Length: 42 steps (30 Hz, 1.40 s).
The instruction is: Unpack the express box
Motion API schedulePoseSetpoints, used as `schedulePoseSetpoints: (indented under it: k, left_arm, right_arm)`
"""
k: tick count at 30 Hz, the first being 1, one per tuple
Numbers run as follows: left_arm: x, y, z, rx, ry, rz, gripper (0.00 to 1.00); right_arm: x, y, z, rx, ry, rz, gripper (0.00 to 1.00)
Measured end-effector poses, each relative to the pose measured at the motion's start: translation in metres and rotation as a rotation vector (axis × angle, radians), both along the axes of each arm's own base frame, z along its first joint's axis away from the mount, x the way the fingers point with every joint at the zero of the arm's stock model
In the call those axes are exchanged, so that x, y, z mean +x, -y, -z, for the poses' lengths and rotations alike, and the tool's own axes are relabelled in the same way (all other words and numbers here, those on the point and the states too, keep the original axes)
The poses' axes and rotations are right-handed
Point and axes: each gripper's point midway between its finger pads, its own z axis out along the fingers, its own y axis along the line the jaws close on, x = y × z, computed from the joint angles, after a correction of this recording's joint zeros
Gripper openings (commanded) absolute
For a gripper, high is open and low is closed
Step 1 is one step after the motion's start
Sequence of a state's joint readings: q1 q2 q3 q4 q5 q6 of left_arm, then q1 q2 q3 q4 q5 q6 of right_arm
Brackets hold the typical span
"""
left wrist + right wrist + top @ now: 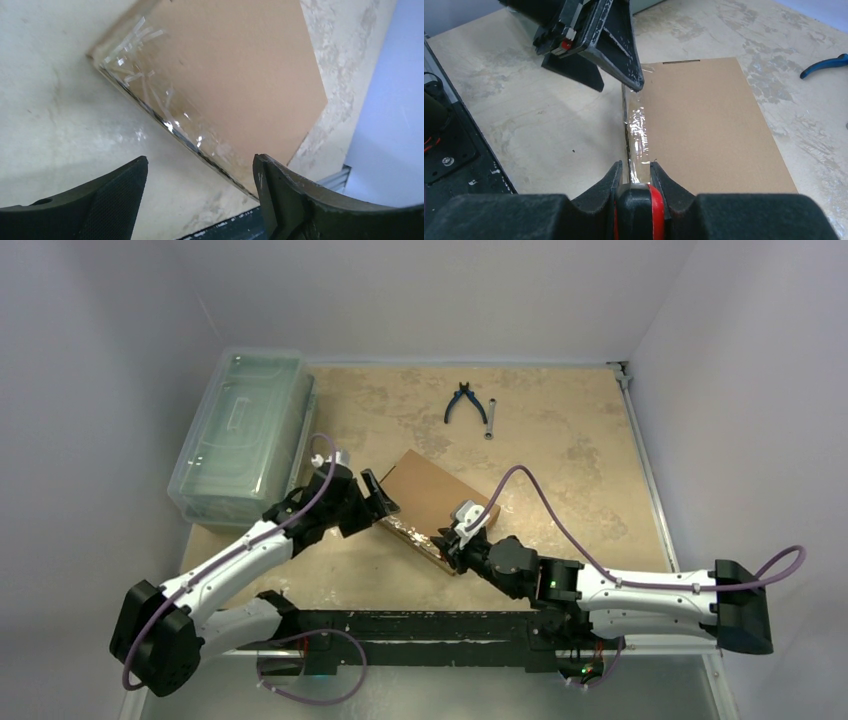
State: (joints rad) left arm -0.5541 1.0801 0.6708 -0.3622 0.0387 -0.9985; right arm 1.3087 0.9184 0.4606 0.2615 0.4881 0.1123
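The express box (445, 495) lies shut and flat on the table (570, 470), at the middle of the overhead view. It is turned on a diagonal. Its long edge, sealed with clear tape (636, 130), faces the arms and runs from centre-left down toward centre-right. That edge is what the opening move turns on, and each arm stands at one end of it.

The left gripper (378, 502) is at the upper-left end with its jaws spread and nothing between them. In its own wrist view the box corner sits just ahead, above the gap, and one fingertip reaches the far end of the tape.

The right gripper (462, 537) is at the lower-right end, its fingers closed on a red-and-black tool above the taped seam.

Both arms are equally close. By my reckoning the seam has to be worked along its length, from one gripper toward the other, before the flap can lift.
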Motion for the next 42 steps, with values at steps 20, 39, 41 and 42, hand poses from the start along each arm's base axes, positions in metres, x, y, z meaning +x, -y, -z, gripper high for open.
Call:
schedulePoseSetpoints:
  k: [20, 39, 41, 42]
  left_arm:
    - [0.003, 0.039, 0.049, -0.069, -0.067, -0.059, 0.53]
    - [0.053, 0.006, 0.056, -0.086, -0.046, -0.129, 0.50]
    - [0.056, 0.006, 0.056, -0.087, -0.041, -0.129, 0.50]
    - [0.057, 0.005, 0.056, -0.087, -0.040, -0.129, 0.50]
  right_arm:
    - [-0.001, 0.003, 0.003, -0.013, -0.003, 0.014, 0.00]
    - [-0.007, 0.014, 0.006, 0.083, 0.021, 0.066, 0.00]
    - [-0.006, 0.014, 0.006, 0.101, 0.024, 0.075, 0.00]
    - [-0.006, 0.014, 0.006, 0.104, 0.024, 0.078, 0.00]
